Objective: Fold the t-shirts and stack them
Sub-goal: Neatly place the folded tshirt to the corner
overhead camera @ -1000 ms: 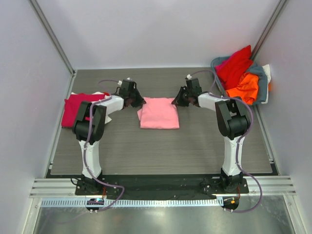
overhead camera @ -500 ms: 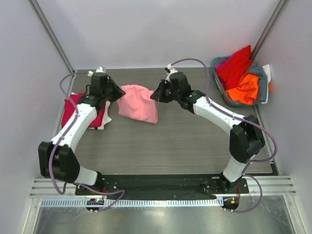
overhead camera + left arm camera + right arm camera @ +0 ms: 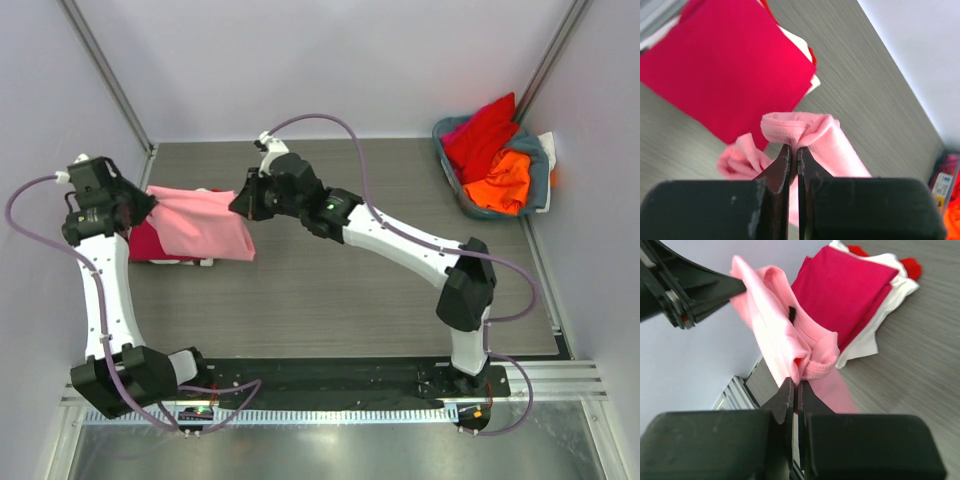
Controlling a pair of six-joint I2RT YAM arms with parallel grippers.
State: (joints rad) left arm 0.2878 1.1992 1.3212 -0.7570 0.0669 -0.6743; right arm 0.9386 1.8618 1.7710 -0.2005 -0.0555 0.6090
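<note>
A folded light pink t-shirt (image 3: 202, 222) hangs between my two grippers, above a stack at the table's left. The stack has a crimson shirt (image 3: 147, 240) on top of a white one (image 3: 205, 262). My left gripper (image 3: 143, 203) is shut on the pink shirt's left end (image 3: 796, 131). My right gripper (image 3: 240, 203) is shut on its right end (image 3: 790, 347). The crimson shirt (image 3: 725, 70) lies flat below in the left wrist view, and also shows in the right wrist view (image 3: 850, 287). Red (image 3: 482, 130) and orange (image 3: 498, 178) shirts fill the basket.
A grey-blue basket (image 3: 540, 175) stands at the table's back right corner. Walls close in on both sides and the back. The left arm reaches along the left wall; the right arm stretches across the table from the right.
Both grippers have carried the pink shirt leftwards from the table's middle to over the crimson stack. Both arms have stretched far to the left.
</note>
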